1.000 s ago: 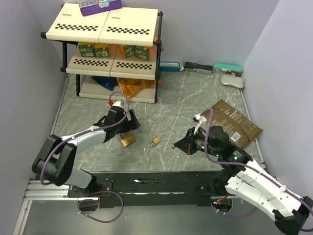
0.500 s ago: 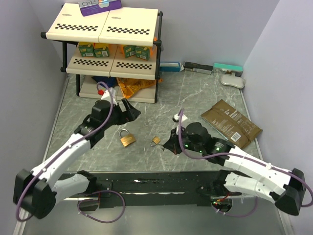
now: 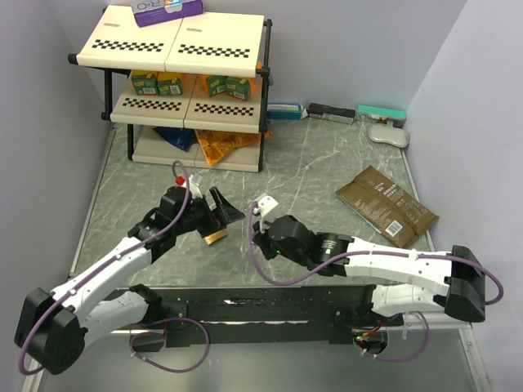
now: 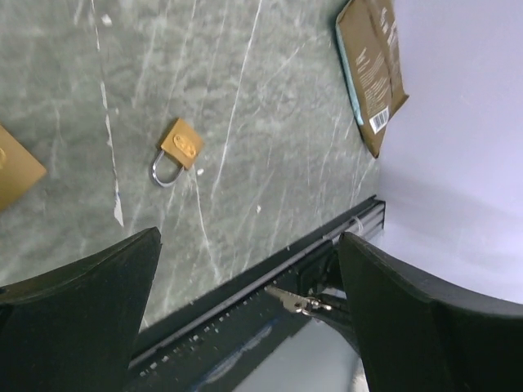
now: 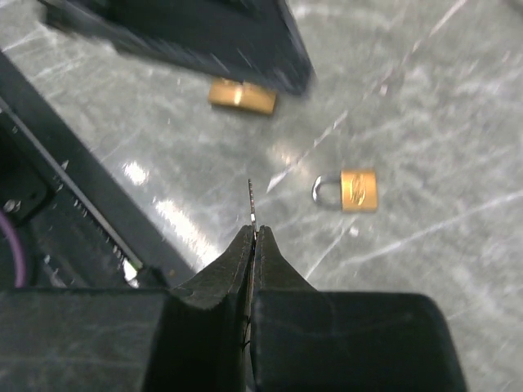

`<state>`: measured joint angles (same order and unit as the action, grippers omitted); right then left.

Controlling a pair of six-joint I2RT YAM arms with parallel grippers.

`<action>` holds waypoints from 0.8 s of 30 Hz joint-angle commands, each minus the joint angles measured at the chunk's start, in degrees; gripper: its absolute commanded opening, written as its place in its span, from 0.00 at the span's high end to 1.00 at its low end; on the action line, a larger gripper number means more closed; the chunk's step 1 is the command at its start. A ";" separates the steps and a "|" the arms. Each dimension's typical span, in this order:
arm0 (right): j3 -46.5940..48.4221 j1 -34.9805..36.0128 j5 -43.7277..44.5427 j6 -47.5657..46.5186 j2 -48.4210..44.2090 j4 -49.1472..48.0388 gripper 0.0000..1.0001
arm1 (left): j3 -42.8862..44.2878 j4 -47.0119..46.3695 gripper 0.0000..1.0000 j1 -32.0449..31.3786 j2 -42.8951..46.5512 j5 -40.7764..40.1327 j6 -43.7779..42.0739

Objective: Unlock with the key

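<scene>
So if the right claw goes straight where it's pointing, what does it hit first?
Probably the bare table, with the key in the shut right claw touching first. The smaller padlock lies off to one side, the larger padlock farther ahead. Depth is hard to judge.

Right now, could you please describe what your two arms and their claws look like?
Both the left arm and right arm have glossy white link shells with black joints. A purple cable runs along each arm to its wrist. The left claw and right claw are matte black, each with two wedge-shaped fingers tapering to narrow tips.
</scene>
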<state>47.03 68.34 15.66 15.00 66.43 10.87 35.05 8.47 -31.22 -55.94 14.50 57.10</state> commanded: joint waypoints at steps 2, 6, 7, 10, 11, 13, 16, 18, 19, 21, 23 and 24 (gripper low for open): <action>5.09 2.77 10.35 -6.65 3.69 -5.42 1.00 | 4.94 2.95 0.05 -0.33 -3.56 5.97 3.98; 6.06 4.17 15.09 -9.38 5.90 -6.30 1.00 | 7.05 4.97 0.08 -0.33 -4.61 8.43 4.86; 6.06 4.44 15.80 -9.73 6.25 -6.65 1.00 | 7.40 5.41 0.09 -0.33 -5.05 8.70 4.86; 5.80 5.31 18.78 -10.96 7.04 -7.88 1.00 | 8.63 6.91 0.11 -0.50 -6.10 9.84 4.51; 5.71 5.40 19.40 -11.66 7.30 -8.58 1.00 | 9.07 7.78 0.14 -0.59 -6.46 10.02 4.34; 5.45 5.84 21.15 -12.36 7.65 -9.03 1.00 | 9.16 8.14 0.17 -0.94 -7.25 10.80 4.16; 5.27 6.46 23.27 -13.95 8.01 -10.34 1.00 | 8.63 7.53 0.21 -1.30 -8.04 11.95 4.86; 5.10 6.72 23.62 -14.57 8.10 -10.61 1.00 | 8.81 7.53 0.23 -1.47 -9.00 12.13 4.69; 5.09 6.98 23.89 -16.04 8.36 -12.00 1.00 | 8.98 7.44 0.25 -1.73 -9.27 12.56 4.77; 5.27 7.16 23.80 -16.41 8.88 -12.19 1.00 | 9.77 7.70 0.28 -2.17 -9.97 12.66 4.51; 5.36 7.34 23.80 -17.02 9.33 -12.28 1.00 | 10.83 8.23 0.32 -2.35 -10.24 11.96 4.07; 5.44 7.43 23.89 -17.20 9.59 -12.45 1.00 | 11.09 8.58 0.34 -2.44 -10.41 11.87 3.98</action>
<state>50.65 75.16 36.75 0.38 75.46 2.96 42.85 15.66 -32.60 -65.71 24.75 61.17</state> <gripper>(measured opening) 0.016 0.685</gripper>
